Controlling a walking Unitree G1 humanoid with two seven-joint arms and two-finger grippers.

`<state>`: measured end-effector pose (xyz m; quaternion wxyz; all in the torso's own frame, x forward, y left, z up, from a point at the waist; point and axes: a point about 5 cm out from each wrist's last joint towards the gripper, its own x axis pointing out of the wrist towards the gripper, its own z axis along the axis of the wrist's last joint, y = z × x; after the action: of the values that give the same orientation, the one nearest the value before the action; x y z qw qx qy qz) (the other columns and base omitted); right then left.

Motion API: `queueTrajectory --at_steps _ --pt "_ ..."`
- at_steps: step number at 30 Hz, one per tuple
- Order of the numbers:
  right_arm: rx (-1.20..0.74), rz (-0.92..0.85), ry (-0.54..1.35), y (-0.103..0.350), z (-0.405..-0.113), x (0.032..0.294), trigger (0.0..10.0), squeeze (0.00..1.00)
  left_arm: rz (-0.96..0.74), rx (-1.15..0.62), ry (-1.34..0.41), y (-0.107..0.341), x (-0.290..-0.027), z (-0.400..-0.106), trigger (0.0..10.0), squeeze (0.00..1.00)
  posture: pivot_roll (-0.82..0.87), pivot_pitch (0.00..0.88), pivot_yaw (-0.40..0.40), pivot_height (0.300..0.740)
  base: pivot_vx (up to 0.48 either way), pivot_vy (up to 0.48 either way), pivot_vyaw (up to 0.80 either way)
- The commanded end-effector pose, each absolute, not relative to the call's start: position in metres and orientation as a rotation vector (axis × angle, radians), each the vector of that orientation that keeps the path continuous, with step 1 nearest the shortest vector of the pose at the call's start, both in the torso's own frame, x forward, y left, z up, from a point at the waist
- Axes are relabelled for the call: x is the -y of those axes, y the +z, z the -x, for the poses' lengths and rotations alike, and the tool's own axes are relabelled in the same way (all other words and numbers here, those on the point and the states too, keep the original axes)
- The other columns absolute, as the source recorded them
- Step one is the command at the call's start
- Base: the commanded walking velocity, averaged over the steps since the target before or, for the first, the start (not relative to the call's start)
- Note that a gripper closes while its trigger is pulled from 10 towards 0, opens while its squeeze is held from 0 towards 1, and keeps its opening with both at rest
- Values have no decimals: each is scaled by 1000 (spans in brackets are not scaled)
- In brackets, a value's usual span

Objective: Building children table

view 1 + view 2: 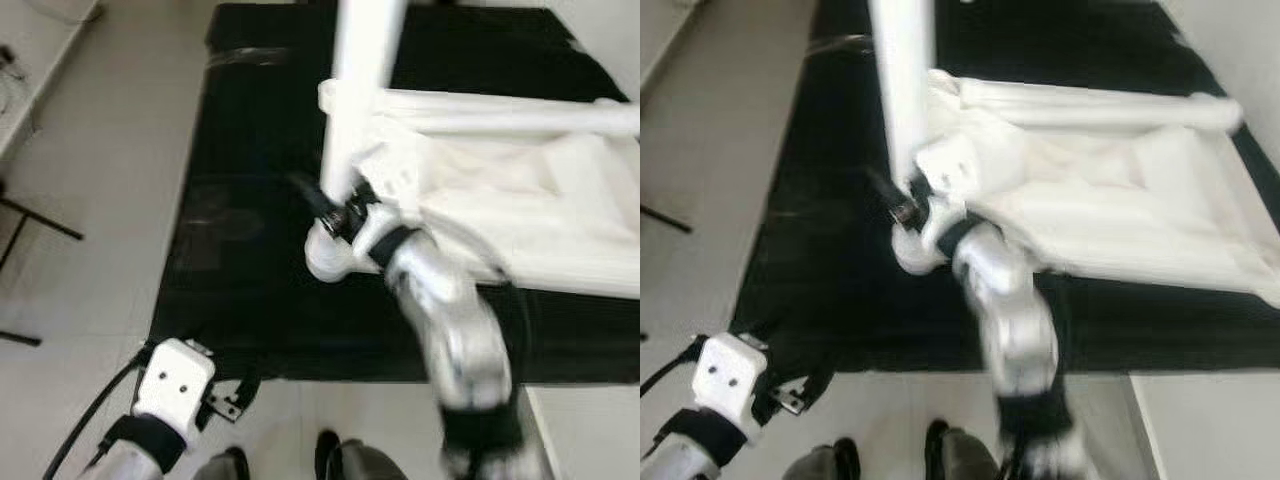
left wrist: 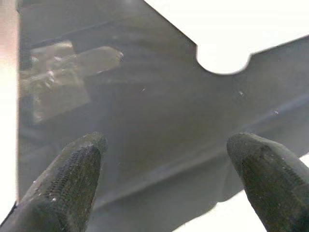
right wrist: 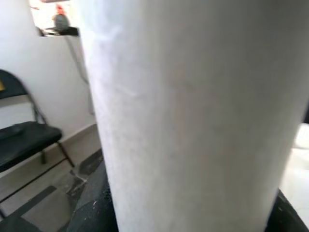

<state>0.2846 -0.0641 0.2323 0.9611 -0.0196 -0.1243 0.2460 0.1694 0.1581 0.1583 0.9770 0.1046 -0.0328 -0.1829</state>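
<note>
We look down on a black cloth spread over a work table on a pale tiled floor. On the cloth lies the white children's table, turned on its side or upside down (the blur keeps us from saying which), with one long white leg lying across its far edge. A second white table leg stands upright at the table's near-left corner, rising out of the top of the head views.

The right gripper is at the base of that upright leg, its silver arm reaching up from the lower right. In the right wrist view the white table leg sits hard against the camera, with black finger showing at either side of it low down, so we read the gripper as clamped around the leg.

The left gripper hangs low at the near-left corner of the cloth, just over its edge. In the left wrist view its two black fingertips stand wide apart with nothing between them, over the dark cloth and a patch of clear tape.

A black folding chair stands against a white wall in the right wrist view.
</note>
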Motion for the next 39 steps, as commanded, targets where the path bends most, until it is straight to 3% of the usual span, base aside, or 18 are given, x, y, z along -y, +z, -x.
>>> queueTrajectory --at_steps 1,6,8,16,23,26,32,39 --pt "37 41 482 191 -291 65 10000 0 -234 49 -376 154 -160 -170 10000 0 -222 268 -76 740 0 0 0" --pt "32 39 491 191 -297 61 10000 0 -253 57 -363 154 -163 -175 10000 0 -215 252 -77 740 0 0 0" --pt "45 22 479 197 -305 51 10000 0 -297 116 -285 166 -178 -194 10000 0 -214 224 -79 740 0 0 0" --pt "34 17 413 198 -303 51 10000 0 -319 262 -287 209 -187 -216 10000 0 -212 196 -70 740 0 0 0" --pt "17 -1 381 190 -305 49 10000 0 -202 414 -602 269 -164 -233 10000 0 -204 171 -56 740 0 0 0" --pt "29 -6 405 190 -307 41 10000 0 -73 481 -924 308 -134 -241 10000 0 -192 148 -47 740 0 0 0" --pt "38 -9 421 191 -307 35 10000 0 -37 515 -1012 329 -123 -252 10000 0 -191 141 -43 740 0 0 0" --pt "63 -9 462 196 -306 22 10000 0 -53 506 -1104 356 -89 -285 10000 0 -196 122 -32 740 0 0 0"
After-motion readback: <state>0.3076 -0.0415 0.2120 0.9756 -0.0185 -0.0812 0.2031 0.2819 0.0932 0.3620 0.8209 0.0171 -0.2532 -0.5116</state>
